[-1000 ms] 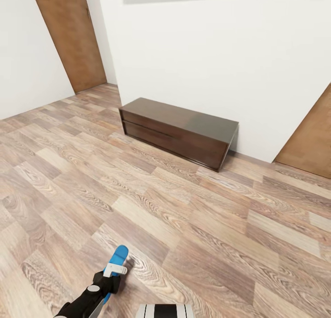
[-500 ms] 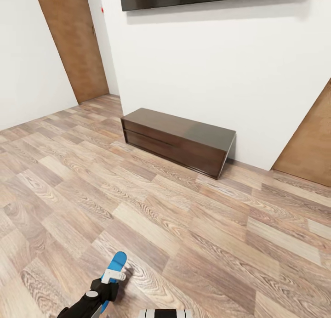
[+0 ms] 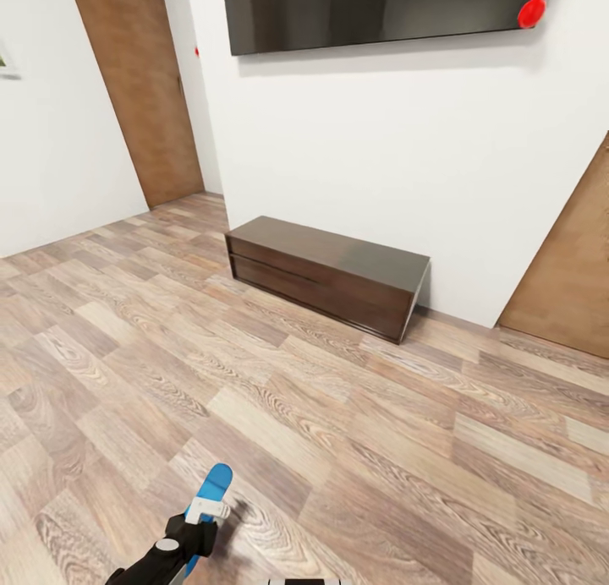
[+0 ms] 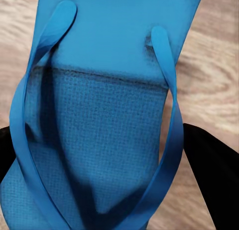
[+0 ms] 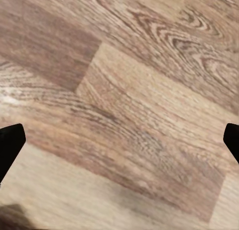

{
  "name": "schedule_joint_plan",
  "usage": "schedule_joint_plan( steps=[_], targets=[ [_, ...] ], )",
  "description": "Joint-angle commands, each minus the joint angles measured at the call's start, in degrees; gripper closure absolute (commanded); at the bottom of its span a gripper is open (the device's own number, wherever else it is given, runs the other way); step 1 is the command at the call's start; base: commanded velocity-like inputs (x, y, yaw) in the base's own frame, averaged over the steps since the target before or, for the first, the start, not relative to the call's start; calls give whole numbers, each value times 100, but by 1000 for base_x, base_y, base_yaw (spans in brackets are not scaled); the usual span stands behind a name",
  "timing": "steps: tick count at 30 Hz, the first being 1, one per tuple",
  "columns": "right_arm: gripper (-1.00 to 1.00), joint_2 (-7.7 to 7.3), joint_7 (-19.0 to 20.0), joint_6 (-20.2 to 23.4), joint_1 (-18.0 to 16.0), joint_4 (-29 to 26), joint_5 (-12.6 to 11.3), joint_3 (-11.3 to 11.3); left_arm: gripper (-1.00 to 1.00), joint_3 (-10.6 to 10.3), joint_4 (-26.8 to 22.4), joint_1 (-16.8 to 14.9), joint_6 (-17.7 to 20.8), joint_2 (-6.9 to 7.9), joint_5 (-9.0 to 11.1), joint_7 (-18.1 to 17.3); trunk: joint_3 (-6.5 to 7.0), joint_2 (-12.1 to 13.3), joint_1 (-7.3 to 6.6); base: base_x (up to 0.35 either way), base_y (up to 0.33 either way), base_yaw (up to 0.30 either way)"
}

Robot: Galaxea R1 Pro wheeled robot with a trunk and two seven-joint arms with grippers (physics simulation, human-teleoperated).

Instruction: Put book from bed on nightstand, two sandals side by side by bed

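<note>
Wood-plank floor (image 3: 279, 416) spreads before us in the head view, running to a white wall (image 3: 381, 137) with a dark screen (image 3: 372, 10) mounted high on it and a red dot (image 3: 531, 12) at the screen's corner. Against that wall stands a long low dark bench (image 3: 326, 272), with brown doors on either side, one far left (image 3: 139, 86) and one at the right edge (image 3: 567, 272). Low at the left, our left gripper (image 3: 200, 530) is clamped on a blue sandal (image 3: 211, 486), held above the floor with its tip pointing toward the bench.

From our left wrist, the sandal (image 4: 109, 115) sits close between the dark fingers (image 4: 209, 175), its straps running toward us, planks behind it.

From our right wrist, we see bare planks (image 5: 124, 110) and the right gripper (image 5: 119, 140) spread wide, a dark fingertip (image 5: 9, 145) at each edge with nothing between them.
</note>
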Motion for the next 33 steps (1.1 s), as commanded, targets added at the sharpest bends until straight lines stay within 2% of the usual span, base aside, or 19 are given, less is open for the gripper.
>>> schedule_joint_plan(
  steps=[1, 7, 12, 20, 33],
  targets=[
    [-100, 0, 33, 22, -31, 40, -17, -11, 100, -41, 28, -3, -27, 3, -9, 24, 19, 0, -3, 0, 0, 0],
    [-100, -10, 35, -376, -175, 415, -9, -11, 100, -40, 105, -5, -63, 10, -9, 25, 152, 8, -19, 0, 0, 0],
    [-100, -77, 32, -482, -278, 646, -11, -11, 100, -42, 117, -1, -68, 11, -9, 24, 263, 15, -31, 0, 0, 0],
    [-100, -120, 28, -524, -417, 898, -10, -11, 100, -46, 120, 1, -70, 16, -9, 24, 440, 25, -52, 0, 0, 0],
    [-100, -123, 27, -532, -449, 967, -11, -8, 100, -47, 121, 2, -70, 54, -1, 32, 728, 43, -86, 0, 0, 0]
  ],
)
